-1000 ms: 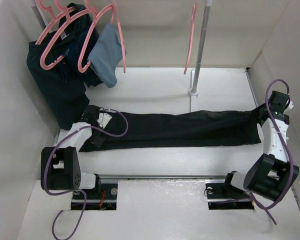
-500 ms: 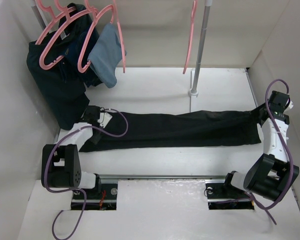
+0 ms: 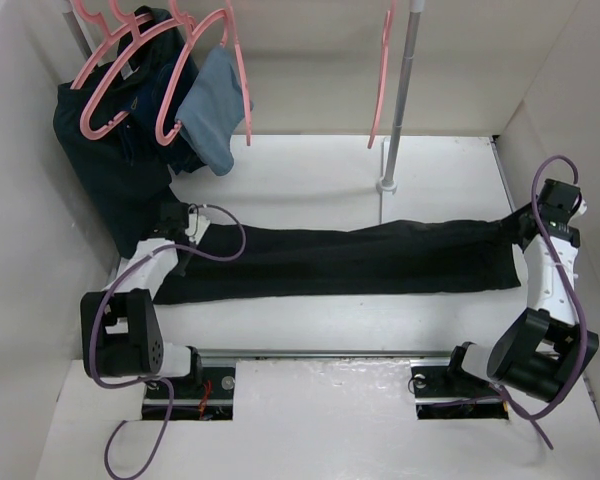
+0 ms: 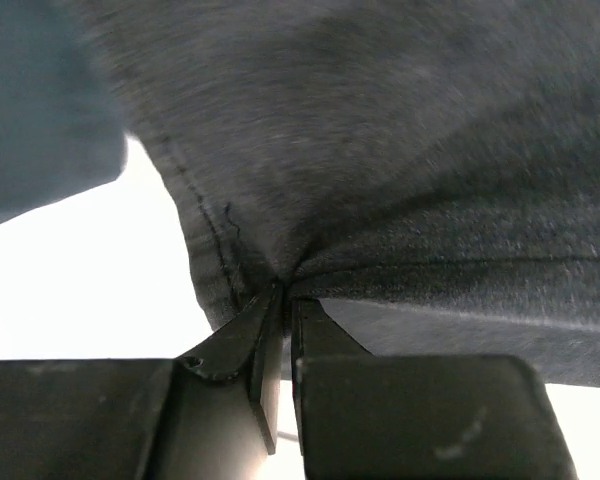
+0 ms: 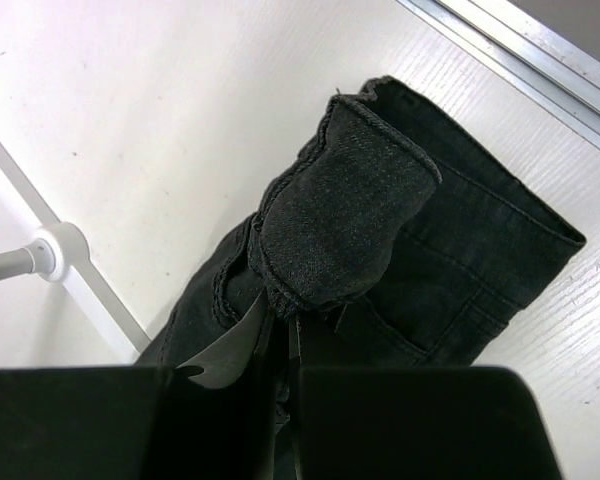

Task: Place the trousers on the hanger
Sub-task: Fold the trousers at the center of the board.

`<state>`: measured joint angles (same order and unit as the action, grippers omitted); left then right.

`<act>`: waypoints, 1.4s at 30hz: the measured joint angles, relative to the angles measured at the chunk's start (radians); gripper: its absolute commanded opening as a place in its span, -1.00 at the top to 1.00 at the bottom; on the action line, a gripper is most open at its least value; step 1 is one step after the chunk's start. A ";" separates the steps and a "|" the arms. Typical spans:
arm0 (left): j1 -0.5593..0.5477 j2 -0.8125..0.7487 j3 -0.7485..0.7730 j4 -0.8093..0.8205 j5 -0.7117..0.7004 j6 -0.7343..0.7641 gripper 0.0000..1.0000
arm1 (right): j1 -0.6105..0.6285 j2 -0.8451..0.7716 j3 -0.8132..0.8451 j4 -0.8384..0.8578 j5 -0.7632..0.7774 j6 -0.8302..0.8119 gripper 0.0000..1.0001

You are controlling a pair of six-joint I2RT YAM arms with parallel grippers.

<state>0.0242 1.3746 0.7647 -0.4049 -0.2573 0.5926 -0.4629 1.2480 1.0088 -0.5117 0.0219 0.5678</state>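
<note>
Trousers (image 3: 350, 258), black, lie stretched flat across the white table (image 3: 310, 170), one end at each gripper. The left gripper (image 4: 283, 297) pinches a fold of the fabric, and the right gripper (image 5: 280, 322) is clamped on the waistband end. A pink hanger (image 3: 382, 80) hangs apart at the back, beside the pole (image 3: 401, 90).

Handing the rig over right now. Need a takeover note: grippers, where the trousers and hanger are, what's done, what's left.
Left gripper: shut, pinching the left end of the long black soft-fabric trousers.
Right gripper: shut on their waistband end.
Trousers: stretched lengthwise across the white table, between the two arms.
Thin pink plastic hanger: bare, hanging at the back beside the metal pole.
Done: both ends gripped.
Left: lift the trousers, carry them to the hanger and drape them over it.
</note>
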 measured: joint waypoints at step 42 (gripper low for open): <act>-0.003 -0.090 0.031 -0.409 -0.038 -0.086 -0.28 | -0.139 0.359 -0.087 0.009 0.076 0.135 -0.14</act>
<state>0.0212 1.2846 0.7956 -0.8139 -0.2955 0.5064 -0.6018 1.6070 0.9218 -0.5026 0.0975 0.7033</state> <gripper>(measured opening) 0.640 0.683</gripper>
